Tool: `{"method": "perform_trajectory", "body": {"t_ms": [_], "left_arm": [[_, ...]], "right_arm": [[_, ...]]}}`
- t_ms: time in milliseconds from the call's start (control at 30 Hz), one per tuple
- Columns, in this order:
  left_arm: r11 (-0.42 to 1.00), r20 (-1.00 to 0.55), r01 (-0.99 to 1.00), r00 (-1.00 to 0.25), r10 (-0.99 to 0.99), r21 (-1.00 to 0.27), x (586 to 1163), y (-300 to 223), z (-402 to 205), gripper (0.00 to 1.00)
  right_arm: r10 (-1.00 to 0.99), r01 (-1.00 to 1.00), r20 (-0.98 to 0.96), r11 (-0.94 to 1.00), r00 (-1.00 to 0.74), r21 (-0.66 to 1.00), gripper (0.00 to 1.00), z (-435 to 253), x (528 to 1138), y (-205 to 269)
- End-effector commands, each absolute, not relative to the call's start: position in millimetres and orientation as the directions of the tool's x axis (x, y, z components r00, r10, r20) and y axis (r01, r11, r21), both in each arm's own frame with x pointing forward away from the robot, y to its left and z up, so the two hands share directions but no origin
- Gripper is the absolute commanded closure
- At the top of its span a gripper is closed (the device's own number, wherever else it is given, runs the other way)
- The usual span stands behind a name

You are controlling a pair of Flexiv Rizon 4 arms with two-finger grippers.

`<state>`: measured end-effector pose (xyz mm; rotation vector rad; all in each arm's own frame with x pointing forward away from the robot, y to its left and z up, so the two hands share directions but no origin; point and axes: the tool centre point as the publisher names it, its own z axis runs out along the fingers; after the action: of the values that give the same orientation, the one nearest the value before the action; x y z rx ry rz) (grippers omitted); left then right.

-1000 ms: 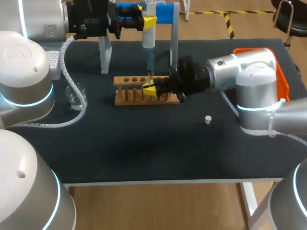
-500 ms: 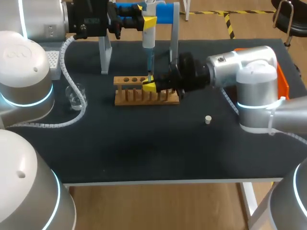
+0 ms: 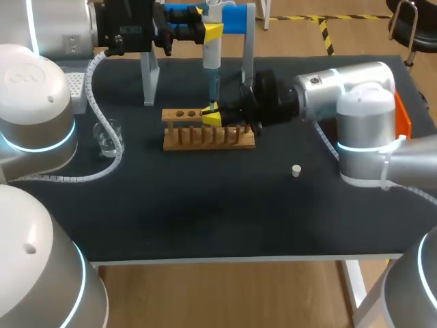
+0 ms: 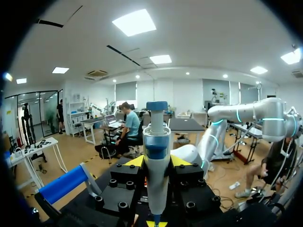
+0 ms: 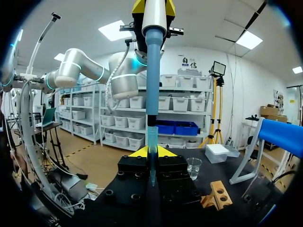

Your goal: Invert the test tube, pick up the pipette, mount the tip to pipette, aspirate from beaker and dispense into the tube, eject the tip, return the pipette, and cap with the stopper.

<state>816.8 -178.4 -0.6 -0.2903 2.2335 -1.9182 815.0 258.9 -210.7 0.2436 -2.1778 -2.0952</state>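
Upper centre, mid tip-mounting: left gripper [image 3: 208, 29] clamps the pipette [image 3: 212, 56]; right gripper [image 3: 211, 116], pinching the tip [image 5: 152, 139] beneath its nozzle, likely needs an upward push.

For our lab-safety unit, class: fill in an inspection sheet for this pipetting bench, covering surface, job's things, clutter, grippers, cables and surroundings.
Surface: black table, flat.
Job's things: pipette upright above the wooden rack; pipette tip in line under its shaft; pipette stand behind the rack; beaker at the table's left; stopper lying alone; test tube not discernible.
Clutter: orange bin at the right edge.
Grippers: left gripper shut on pipette; right gripper shut on pipette tip.
Cables: corrugated white hose looping past the beaker.
Surroundings: chair, hazard-taped floor, people and storage shelves.
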Motion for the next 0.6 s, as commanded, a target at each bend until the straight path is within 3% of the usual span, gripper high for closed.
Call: {"method": "perform_trajectory", "body": {"t_ms": [33,600], "left_arm": [[0.149,-0.01,-0.03,-0.965,-0.263,-0.988,816.5,-177.0,0.6,1.0],[0.149,-0.01,-0.03,-0.965,-0.263,-0.988,816.5,-177.0,0.6,1.0]], "right_arm": [[-0.191,-0.042,-0.034,0.035,-0.981,0.999,1.0,-208.7,814.4,259.9],[-0.19,-0.052,-0.045,0.029,-0.981,0.998,1.0,-203.7,815.3,259.0]]}}
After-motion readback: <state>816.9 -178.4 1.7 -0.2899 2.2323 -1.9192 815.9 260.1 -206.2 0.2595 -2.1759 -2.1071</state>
